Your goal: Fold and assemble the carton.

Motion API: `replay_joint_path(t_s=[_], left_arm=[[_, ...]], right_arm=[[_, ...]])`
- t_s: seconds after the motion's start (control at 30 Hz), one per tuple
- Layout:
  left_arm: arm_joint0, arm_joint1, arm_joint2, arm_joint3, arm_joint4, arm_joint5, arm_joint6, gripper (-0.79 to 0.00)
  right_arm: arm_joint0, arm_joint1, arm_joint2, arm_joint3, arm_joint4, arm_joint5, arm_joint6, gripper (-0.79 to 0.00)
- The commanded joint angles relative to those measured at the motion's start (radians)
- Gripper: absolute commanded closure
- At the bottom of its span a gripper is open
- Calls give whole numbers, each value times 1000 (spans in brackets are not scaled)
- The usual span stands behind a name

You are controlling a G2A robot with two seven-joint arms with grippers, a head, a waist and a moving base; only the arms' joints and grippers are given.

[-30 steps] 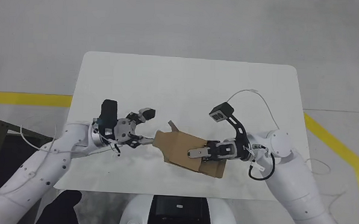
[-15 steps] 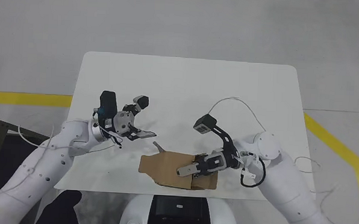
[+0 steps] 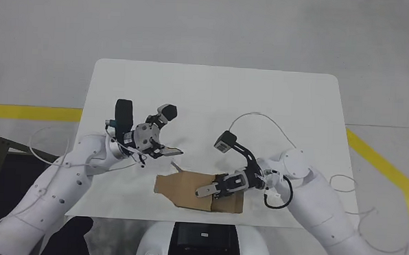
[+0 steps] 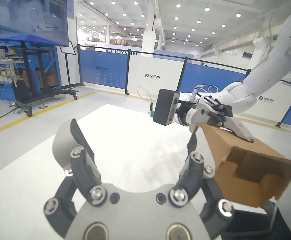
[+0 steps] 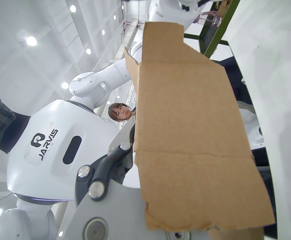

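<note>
A: Carton (image 3: 184, 188), where is it?
B: At the near edge of the white table (image 3: 261, 96), partly folded, one end open. The right gripper (image 3: 205, 192) is clamped on its top panel.
A: And the left gripper (image 3: 171, 133)?
B: Jaws spread wide, holding nothing, near the carton but apart from it.

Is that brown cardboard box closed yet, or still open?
Still open. In the left wrist view one end of the brown cardboard carton gapes, showing its hollow inside.
</note>
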Motion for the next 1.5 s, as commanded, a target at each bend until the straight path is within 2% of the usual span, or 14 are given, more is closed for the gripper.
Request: replay_joint_path(t_s=[0.0, 0.57, 1.13, 1.47], left_arm=[[12, 0, -11, 0, 14, -10, 5, -785], [61, -15, -61, -16, 3, -87, -44, -785], [47, -49, -15, -39, -26, -96, -104, -785], [40, -60, -18, -39, -28, -96, -110, -785]], right_arm=[[-1, 2, 11, 4, 2, -2, -7, 0], [-12, 13, 62, -1, -16, -5, -41, 0], [-16, 15, 76, -27, -16, -5, -58, 0], [-15, 16, 79, -32, -14, -7, -57, 0]])
